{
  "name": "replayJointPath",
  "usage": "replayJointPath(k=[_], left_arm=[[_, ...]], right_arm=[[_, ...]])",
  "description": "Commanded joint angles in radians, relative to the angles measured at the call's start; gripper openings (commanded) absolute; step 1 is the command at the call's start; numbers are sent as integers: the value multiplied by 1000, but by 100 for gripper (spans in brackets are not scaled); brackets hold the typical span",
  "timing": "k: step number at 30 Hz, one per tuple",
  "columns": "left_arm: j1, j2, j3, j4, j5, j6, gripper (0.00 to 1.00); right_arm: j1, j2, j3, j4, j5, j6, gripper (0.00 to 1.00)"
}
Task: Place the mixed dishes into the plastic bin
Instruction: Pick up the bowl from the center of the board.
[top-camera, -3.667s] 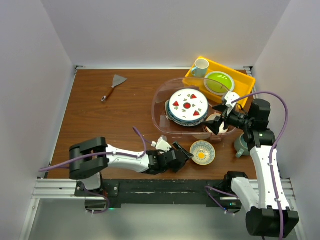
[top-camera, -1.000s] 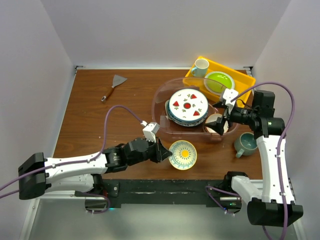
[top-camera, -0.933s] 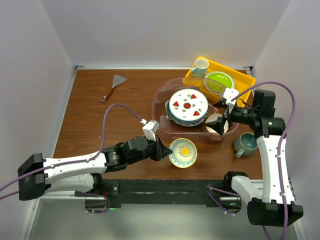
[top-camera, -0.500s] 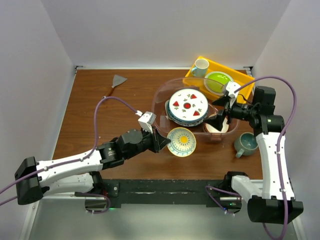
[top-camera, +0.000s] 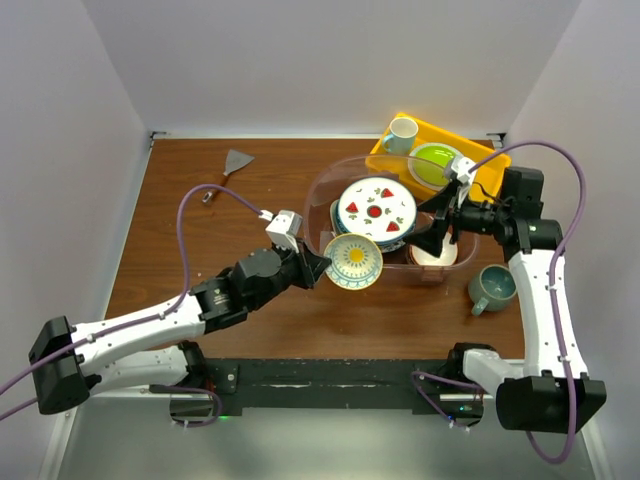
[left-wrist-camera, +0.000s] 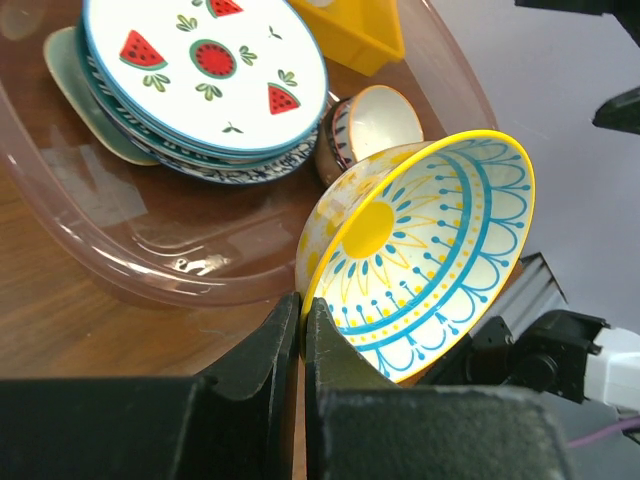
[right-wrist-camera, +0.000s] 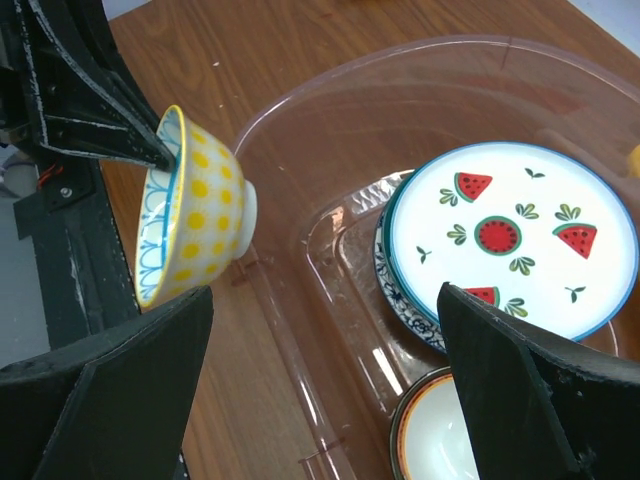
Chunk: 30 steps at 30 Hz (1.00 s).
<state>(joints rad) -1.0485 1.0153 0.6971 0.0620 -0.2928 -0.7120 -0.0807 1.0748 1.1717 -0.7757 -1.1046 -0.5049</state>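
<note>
We have the left gripper (left-wrist-camera: 302, 300) pinched shut on the rim of the yellow-and-blue bowl (left-wrist-camera: 420, 250), one finger inside and one outside. The bowl hangs in the air, tipped almost on edge. It sits just beside the near wall of the plastic bin (left-wrist-camera: 120, 270), and from the right wrist view we judge it is not yet inside.

The right gripper (top-camera: 436, 240) is spread wide and holds nothing. It hovers over the small white-lined bowl (left-wrist-camera: 375, 120), which sits in the bin beside the plates.

We judge the held bowl to be glazed ceramic: stiff, fairly light, slick under the pads and quick to chip. A rim pinch is the sensible hold, but the weight hangs out past the fingers, so the bowl may swivel. We would lower it until the foot touches down before letting go, and keep it off the plate stack.

We count four stacked plates in the bin:
- the watermelon plate (top-camera: 375, 208) on top
- a teal-edged plate under it
- a blue floral plate (left-wrist-camera: 230, 172) under that
- a pale green-edged plate (left-wrist-camera: 70, 75) at the bottom

We count three bowls — one held, two binned — and one grey-teal mug (top-camera: 492, 288) on the table (top-camera: 200, 250), right of the bin and apart from it.

The yellow tray (top-camera: 490, 160) carries one lime plate (top-camera: 432, 165) and one white mug (top-camera: 402, 130). One spatula (top-camera: 228, 170) lies far left
</note>
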Motion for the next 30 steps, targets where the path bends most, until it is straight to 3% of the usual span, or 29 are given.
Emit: replayJointPath(k=[1,8,26,30], left_arm=[[15,9,73,104,-84,34,0],[21,32,91,128,-150,51,0],[25,127,162,162,-439,39,0],[25,176,211,168,-451,17,0]], right_arm=[[-2,22,25,3,-41,54,98],[30,65,68,-56,-35,31,98],[231,86,141,10,121,147,98],[326,97,132,102,254,239,98]])
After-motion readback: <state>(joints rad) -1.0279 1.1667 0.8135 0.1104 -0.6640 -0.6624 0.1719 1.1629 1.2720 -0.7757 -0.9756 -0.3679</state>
